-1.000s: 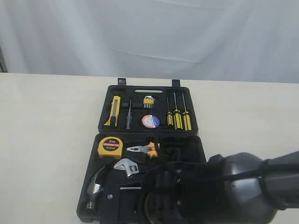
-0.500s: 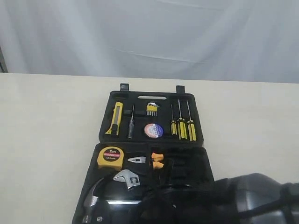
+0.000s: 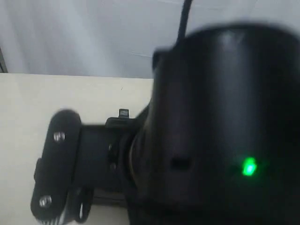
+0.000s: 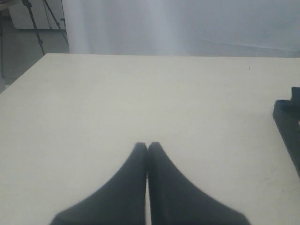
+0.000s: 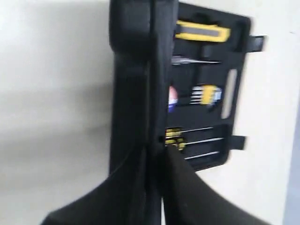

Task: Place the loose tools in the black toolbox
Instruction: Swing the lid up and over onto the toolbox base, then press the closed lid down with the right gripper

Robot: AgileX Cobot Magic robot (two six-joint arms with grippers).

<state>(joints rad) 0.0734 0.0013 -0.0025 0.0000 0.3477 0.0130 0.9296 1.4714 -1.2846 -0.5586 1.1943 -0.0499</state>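
Note:
In the right wrist view the black toolbox [image 5: 234, 70] has one half raised edge-on [image 5: 133, 84]. My right gripper [image 5: 157, 152] is shut on that raised half's edge. The flat half holds the yellow-and-black utility knife [image 5: 201, 32], the small tape roll [image 5: 172, 98] and the yellow-handled screwdrivers [image 5: 176, 138]. Pliers and tape measure are hidden behind the raised half. My left gripper [image 4: 147, 146] is shut on nothing above bare table, with a toolbox corner [image 4: 287, 123] off to one side. In the exterior view only a toolbox latch [image 3: 123, 112] and a little of the black case show.
My right arm [image 3: 220, 131] and its wrist camera [image 3: 56, 164] fill most of the exterior view. Cream table [image 3: 47, 98] lies to the left and a white curtain [image 3: 70, 33] hangs behind. Yellow hex keys [image 5: 206, 93] sit in the flat half.
The right arm has risen in front of the exterior camera and now hides most of the toolbox and the tools that showed before. The near half of the toolbox now stands raised.

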